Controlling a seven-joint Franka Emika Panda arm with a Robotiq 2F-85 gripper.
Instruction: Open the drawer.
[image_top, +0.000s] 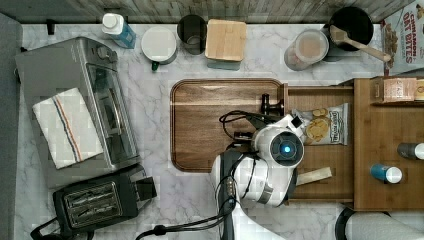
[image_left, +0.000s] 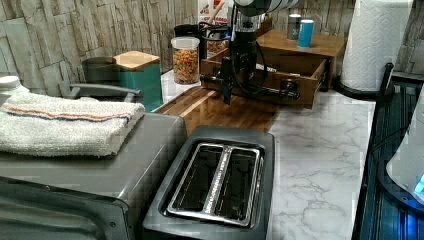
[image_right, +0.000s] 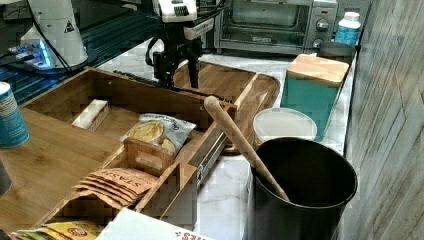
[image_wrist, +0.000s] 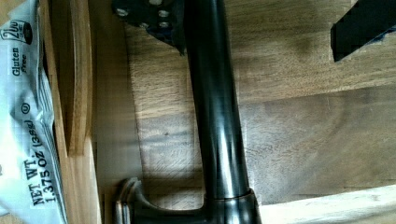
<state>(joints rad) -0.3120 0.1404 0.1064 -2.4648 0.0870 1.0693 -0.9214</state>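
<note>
the drawer (image_right: 125, 107) stood pulled out of its wooden cabinet (image_top: 385, 145), its front reaching over the edge of the dark cutting board (image_top: 215, 120) on the marble counter (image_top: 160, 200). inside it lay a silver snack bag (image_top: 322, 124) and a small pale packet (image_top: 314, 175). its black bar handle (image_wrist: 215, 102) ran across the front on two posts. the gripper (image_right: 176, 64) hung at the handle with its fingers apart, one finger (image_wrist: 362, 23) on the board side of the bar and the other (image_wrist: 149, 16) close against the bar on the drawer side; whether either pad actually touched the metal was hard to say. further out, a teal canister with a wooden lid (image_right: 314, 87) and a black pot holding a wooden spoon (image_right: 300, 190) stood by the wall, and a toaster oven (image_top: 75, 110) with a folded towel (image_top: 65, 127) and a black toaster (image_top: 97, 200) sat at the top view's left.
</note>
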